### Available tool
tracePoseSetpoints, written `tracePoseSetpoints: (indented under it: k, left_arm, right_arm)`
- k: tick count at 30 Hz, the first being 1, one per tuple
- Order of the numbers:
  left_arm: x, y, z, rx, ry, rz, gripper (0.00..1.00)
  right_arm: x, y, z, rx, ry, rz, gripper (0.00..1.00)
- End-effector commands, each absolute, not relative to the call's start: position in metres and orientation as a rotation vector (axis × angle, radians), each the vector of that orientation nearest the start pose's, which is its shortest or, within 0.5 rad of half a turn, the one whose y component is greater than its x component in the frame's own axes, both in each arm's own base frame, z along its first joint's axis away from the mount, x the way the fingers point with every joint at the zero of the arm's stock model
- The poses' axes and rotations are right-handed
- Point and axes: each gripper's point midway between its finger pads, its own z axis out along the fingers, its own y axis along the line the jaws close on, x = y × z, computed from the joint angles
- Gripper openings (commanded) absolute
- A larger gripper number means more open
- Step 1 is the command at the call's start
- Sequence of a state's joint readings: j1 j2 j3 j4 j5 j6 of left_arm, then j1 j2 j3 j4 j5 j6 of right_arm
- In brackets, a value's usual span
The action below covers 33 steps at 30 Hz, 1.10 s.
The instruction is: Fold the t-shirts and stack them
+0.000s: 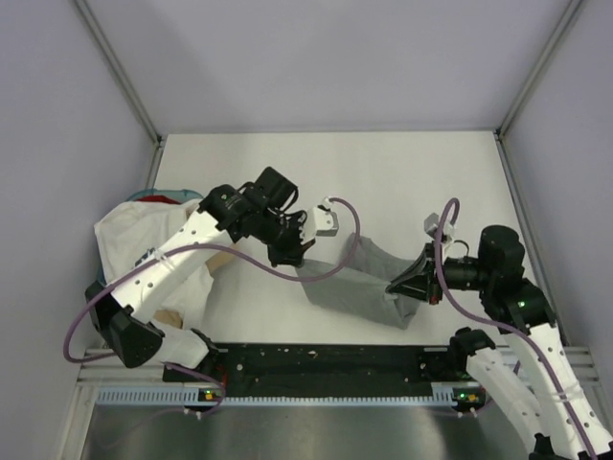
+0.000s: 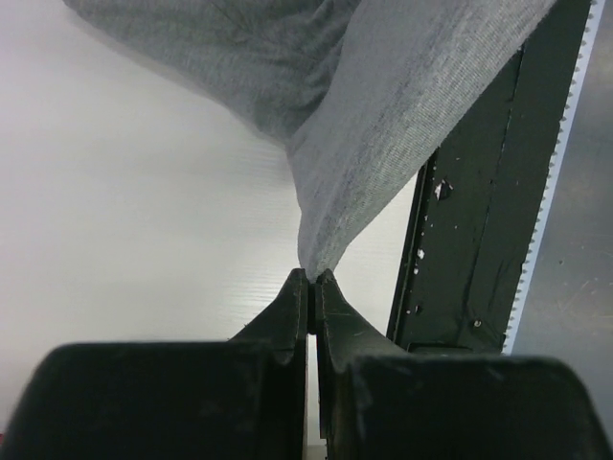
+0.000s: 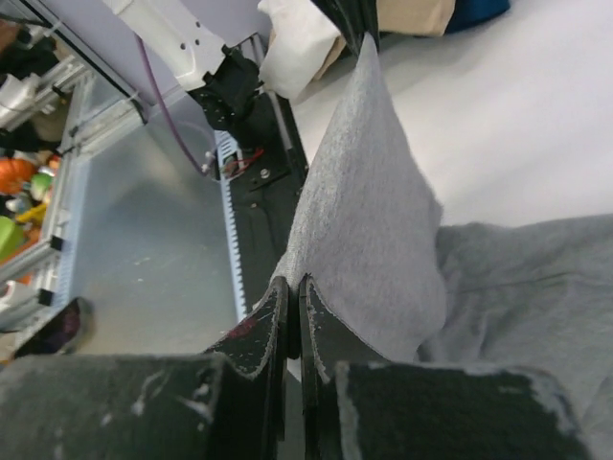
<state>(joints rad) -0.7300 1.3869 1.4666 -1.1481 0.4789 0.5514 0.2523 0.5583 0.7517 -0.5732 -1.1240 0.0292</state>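
The heather-grey t-shirt [image 1: 359,283] hangs stretched between my two grippers above the near middle of the table. My left gripper [image 1: 292,257] is shut on its left end; in the left wrist view the cloth [image 2: 383,144] rises from the closed tips [image 2: 313,278]. My right gripper [image 1: 395,287] is shut on its right end; in the right wrist view the cloth [image 3: 364,211] runs up from the closed tips [image 3: 292,283]. A pile of other t-shirts lies at the left: a white one [image 1: 144,235] on top, tan [image 1: 218,259] below, red [image 1: 165,200] and blue [image 1: 182,195] at the back.
The black rail [image 1: 326,359] and the metal ledge [image 1: 287,431] run along the table's near edge, right under the hanging shirt. Frame posts [image 1: 124,77] stand at the back corners. The white table [image 1: 383,182] stretches behind the shirt.
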Motion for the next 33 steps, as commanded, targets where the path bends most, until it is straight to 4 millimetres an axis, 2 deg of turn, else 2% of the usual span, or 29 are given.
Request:
tracePoseSetpoints:
  k: [1, 4, 6, 9, 11, 15, 19, 23, 28, 33]
  left_arm:
    - [0.178, -0.236, 0.218, 1.726, 2.022, -0.676, 0.0]
    - [0.183, -0.241, 0.218, 1.742, 2.018, -0.68, 0.0]
    - [0.187, -0.246, 0.215, 1.747, 2.021, -0.691, 0.0]
    - [0.196, -0.254, 0.211, 1.759, 2.016, -0.693, 0.0]
    - [0.205, -0.262, 0.205, 1.766, 2.025, -0.692, 0.0]
    - [0.226, -0.283, 0.208, 1.759, 2.014, -0.724, 0.0]
    - [0.25, -0.306, 0.201, 1.744, 2.018, -0.731, 0.0]
    - [0.268, -0.333, 0.199, 1.717, 2.014, -0.791, 0.0]
    - [0.29, -0.364, 0.198, 1.67, 1.981, -0.819, 0.0]
    - [0.306, -0.384, 0.191, 1.631, 1.947, -0.788, 0.0]
  right_arm:
    - [0.092, 0.199, 0.27, -0.727, 1.805, 1.444, 0.0]
    - [0.086, 0.202, 0.247, -0.602, 1.961, 1.52, 0.0]
    - [0.084, 0.202, 0.239, -0.55, 2.02, 1.53, 0.0]
    - [0.094, 0.202, 0.232, -0.398, 2.116, 1.532, 0.0]
    - [0.108, 0.197, 0.221, -0.315, 2.18, 1.466, 0.0]
    - [0.141, 0.167, 0.196, -0.124, 2.251, 1.251, 0.0]
    - [0.165, 0.129, 0.172, 0.147, 2.309, 1.046, 0.0]
    - [0.181, 0.106, 0.149, 0.319, 2.357, 0.892, 0.0]
    - [0.193, 0.076, 0.141, 0.497, 2.328, 0.692, 0.0]
    - [0.209, 0.055, 0.118, 0.648, 2.306, 0.565, 0.0]
